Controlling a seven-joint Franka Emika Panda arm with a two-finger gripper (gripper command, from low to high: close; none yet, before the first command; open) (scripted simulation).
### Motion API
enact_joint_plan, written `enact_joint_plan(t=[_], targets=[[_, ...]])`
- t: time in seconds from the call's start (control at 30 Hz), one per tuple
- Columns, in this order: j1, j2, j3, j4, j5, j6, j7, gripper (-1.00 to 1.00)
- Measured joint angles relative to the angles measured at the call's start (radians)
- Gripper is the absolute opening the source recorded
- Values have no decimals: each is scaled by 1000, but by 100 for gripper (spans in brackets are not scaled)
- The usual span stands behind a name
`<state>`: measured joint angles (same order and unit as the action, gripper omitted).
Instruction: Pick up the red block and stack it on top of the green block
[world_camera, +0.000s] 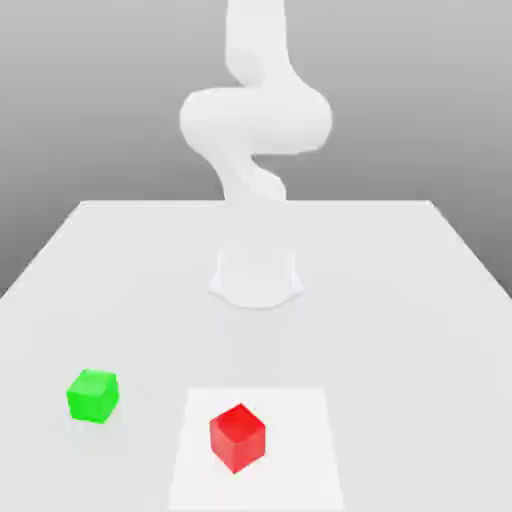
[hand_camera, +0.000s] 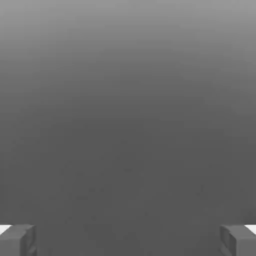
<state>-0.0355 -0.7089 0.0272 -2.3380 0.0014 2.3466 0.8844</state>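
Red block (world_camera: 238, 437) sat on table (world_camera: 120, 280), near front edge in exterior view, inside paler square patch (world_camera: 300, 420) on surface. Turned so that one corner faced the camera. Green block (world_camera: 93, 395) stood on same table, toward exterior view's left of red block and slightly farther back, outside the pale patch. Well apart from each other, not touching. Both flat on surface, nothing on top of either.

White arm (world_camera: 255, 120) rose from round base (world_camera: 256, 280) at middle of table, behind both blocks. Folded upward and bent over itself, upper part cut by top edge of exterior view. Far from both blocks, no contact with either.

Gripper (hand_camera: 128, 240) seen from hand view with two grey fingertips (hand_camera: 17, 240) at opposite sides of picture, set wide apart, with bare gap between. Nothing held between them. Beyond fingertips only plain grey ground, perhaps the table or the background, could not be told which.

Red block not lifted, not stacked; green block bare on top.
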Motion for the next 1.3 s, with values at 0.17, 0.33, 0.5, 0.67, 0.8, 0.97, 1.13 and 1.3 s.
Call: enact_joint_plan(t=[0.17,0.33,0.5,0.67,0.8,0.97,1.13,1.3], targets=[[-69,187,55,-78,-2,96,177,0],[-124,368,99,-153,-17,188,357,0],[-160,550,122,-229,-36,281,541,0],[-170,731,117,-304,-39,373,713,0],[-157,875,97,-316,-65,476,787,0],[-121,1004,52,-298,-107,583,822,-100],[-118,1014,48,-297,-112,594,827,-100],[-138,878,80,-318,-58,479,787,-100]])
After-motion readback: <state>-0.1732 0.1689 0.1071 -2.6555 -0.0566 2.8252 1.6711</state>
